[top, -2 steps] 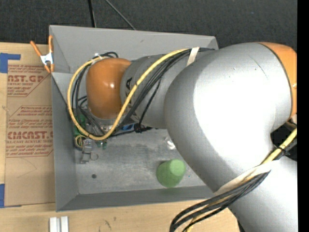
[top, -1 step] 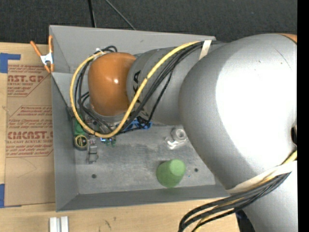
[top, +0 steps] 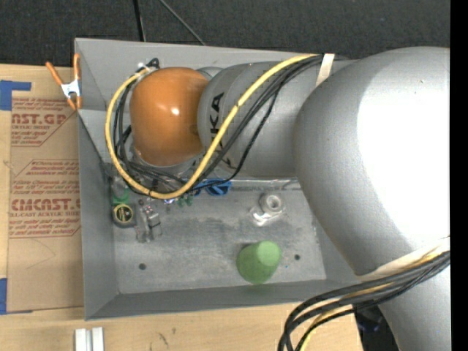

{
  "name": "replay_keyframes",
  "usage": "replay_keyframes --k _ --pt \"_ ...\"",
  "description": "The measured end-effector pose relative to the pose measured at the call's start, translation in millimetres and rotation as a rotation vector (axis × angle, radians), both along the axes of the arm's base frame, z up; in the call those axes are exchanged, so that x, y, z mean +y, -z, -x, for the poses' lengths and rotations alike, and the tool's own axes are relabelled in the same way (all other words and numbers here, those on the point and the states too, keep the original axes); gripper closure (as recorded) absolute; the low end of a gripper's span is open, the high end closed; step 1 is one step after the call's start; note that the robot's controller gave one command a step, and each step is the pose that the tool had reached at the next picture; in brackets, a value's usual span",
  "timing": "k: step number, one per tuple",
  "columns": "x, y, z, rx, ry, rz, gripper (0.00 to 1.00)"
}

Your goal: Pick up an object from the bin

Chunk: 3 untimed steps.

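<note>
My gripper [top: 151, 220] hangs under the wrist over the left part of the bin floor, mostly hidden by the arm's fittings. Just to its left lies a small round black thing with a yellow ring [top: 122, 213], and a small green piece [top: 119, 193] sits a little above that. A blue thing [top: 216, 189] pokes out from under the arm to the gripper's right. I see nothing held in the gripper.
A small shiny metal fitting [top: 268, 209] lies mid-floor to the right. A light green rounded cup-like thing [top: 258, 261] rests near the front wall. The arm covers the bin's back and right side.
</note>
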State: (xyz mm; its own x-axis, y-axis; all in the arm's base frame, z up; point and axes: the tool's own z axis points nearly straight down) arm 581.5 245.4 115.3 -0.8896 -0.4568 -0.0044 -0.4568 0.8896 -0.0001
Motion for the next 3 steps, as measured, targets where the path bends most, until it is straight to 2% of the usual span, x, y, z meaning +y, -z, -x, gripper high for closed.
replay_keyframes --k 1,2,3 --pt "0.3 45.7 -9.4 0.001 -0.268 0.001 0.00" --pt "0.9 45.4 -9.6 0.000 -0.266 -0.001 0.00" --pt "1.9 43.0 -10.8 -0.004 -0.267 -0.003 1.00"
